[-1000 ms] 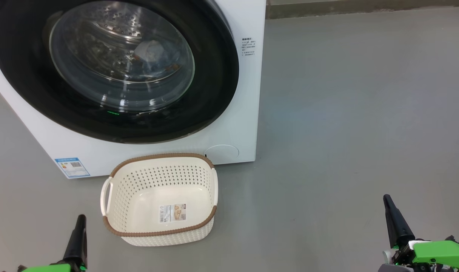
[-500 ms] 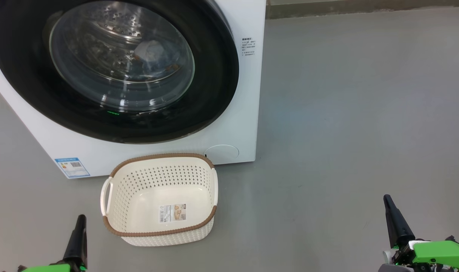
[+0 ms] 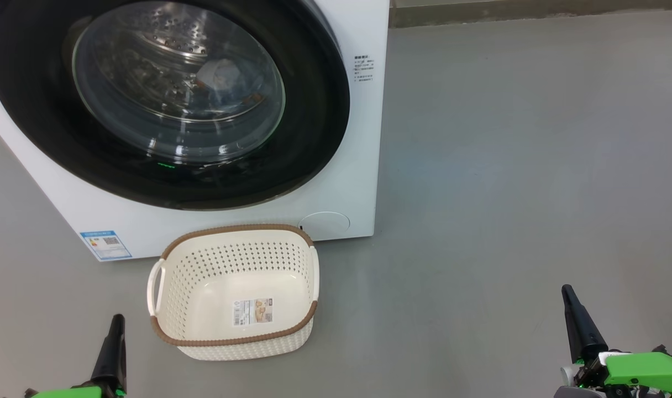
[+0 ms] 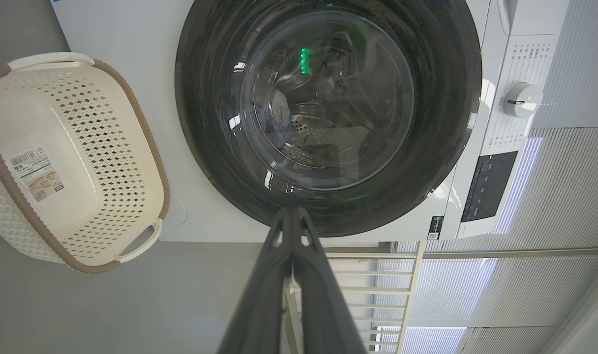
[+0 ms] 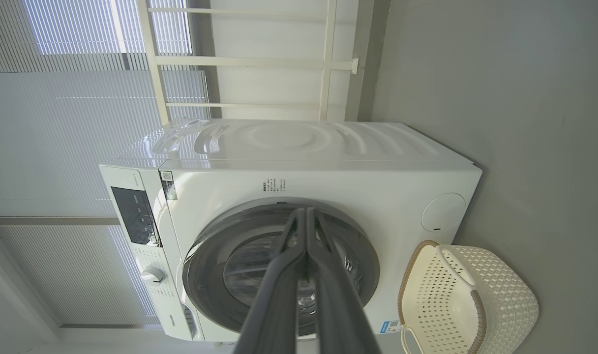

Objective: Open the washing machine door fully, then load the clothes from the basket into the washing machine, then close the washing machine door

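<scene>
The white washing machine (image 3: 363, 138) fills the upper left of the head view. Its black-rimmed washing machine door (image 3: 314, 138) lies flush against the front, shut. Through the glass, light-blue clothes (image 3: 220, 77) lie in the steel drum, and they show as a pale patch (image 4: 279, 110) in the left wrist view. The cream basket (image 3: 236, 228) stands on the floor just in front of the washer, with only a label sticker on its bottom. My left gripper (image 3: 116, 320) is shut and holds nothing, low left of the basket. My right gripper (image 3: 567, 293) is shut too, far right. Each wrist view shows its fingers pressed together (image 4: 290, 211) (image 5: 306, 212).
Grey floor (image 3: 507, 193) stretches to the right of the washer. A wall base (image 3: 535, 14) runs along the back. The washer's control panel and knob (image 4: 523, 100) sit above the door. A white railing (image 5: 259, 61) and window blinds stand behind the machine.
</scene>
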`<state>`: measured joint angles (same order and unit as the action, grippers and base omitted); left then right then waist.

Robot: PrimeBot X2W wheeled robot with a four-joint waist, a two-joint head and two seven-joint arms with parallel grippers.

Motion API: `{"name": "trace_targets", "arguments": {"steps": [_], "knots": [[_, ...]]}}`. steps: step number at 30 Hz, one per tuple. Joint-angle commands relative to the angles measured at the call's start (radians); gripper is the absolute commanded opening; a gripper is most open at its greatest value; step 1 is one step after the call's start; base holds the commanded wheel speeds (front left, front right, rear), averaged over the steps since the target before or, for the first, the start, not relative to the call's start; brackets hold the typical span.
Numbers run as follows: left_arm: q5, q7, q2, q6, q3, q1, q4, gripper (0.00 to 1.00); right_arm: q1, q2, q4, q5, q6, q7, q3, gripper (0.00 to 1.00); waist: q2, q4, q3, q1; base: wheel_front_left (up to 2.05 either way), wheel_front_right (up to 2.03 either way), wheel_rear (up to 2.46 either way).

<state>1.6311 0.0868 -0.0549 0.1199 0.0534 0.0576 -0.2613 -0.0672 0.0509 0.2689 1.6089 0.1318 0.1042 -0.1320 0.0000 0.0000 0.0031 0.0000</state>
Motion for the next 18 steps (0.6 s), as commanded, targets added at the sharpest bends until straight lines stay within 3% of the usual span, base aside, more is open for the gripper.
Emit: {"name": "trace_targets", "arguments": {"steps": [1,18], "knots": [[-0.002,0.006,-0.014,0.011,0.035,0.048,0.017,0.00,-0.040,0.002,-0.024,0.002,-0.001,0.007,0.021,0.00,0.0000,0.000,0.000,0.0000,0.00,0.00,0.00],[-0.006,0.010,-0.010,0.011,0.040,0.049,0.017,0.00,-0.041,0.002,-0.024,0.001,-0.001,0.007,0.020,0.00,0.0000,0.000,0.000,0.0000,0.00,0.00,0.00]]}}
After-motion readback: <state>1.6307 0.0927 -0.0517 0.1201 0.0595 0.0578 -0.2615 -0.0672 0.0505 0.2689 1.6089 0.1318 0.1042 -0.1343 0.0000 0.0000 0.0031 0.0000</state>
